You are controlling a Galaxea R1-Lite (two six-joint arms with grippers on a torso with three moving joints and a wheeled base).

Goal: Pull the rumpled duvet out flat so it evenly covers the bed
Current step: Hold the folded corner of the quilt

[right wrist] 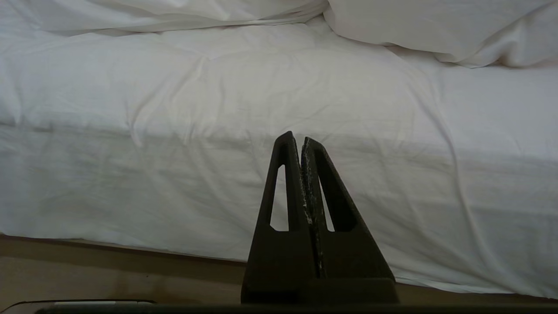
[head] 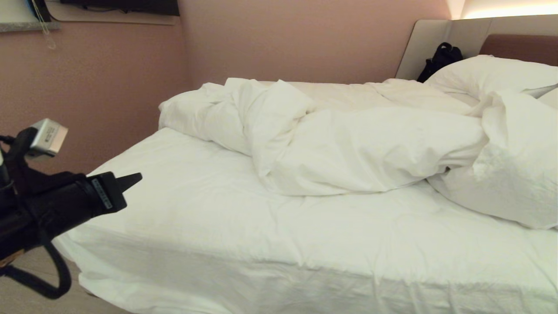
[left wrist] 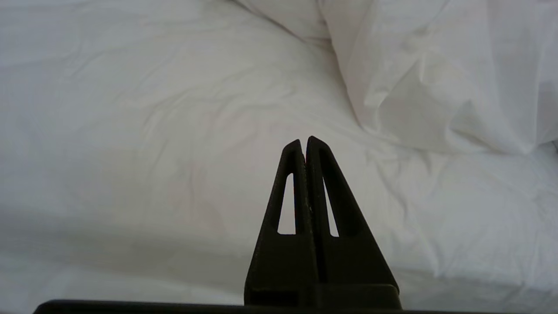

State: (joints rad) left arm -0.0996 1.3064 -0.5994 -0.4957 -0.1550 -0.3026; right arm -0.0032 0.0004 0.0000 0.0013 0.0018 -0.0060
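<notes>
The duvet [head: 348, 144] is lying bunched in a thick ridge across the far half of the bed [head: 196, 226], running from the foot end to the pillows, and the near stretch of sheet [head: 209, 218] is sitting bare. The left gripper [head: 133, 178] is hanging over the bed's near corner with its fingers pressed together and nothing between them; the right gripper [right wrist: 301, 140] is pointing at the mattress side, likewise pinched closed and empty. That quilt is looking soft, puffy and light but bulky, so it is likely going to drag and fold rather than slide as one piece; the folded flap [head: 270, 131] nearest the left arm is looking like the best place to pinch. There is a label strip on the left gripper's body, though its writing is probably too small to read.
</notes>
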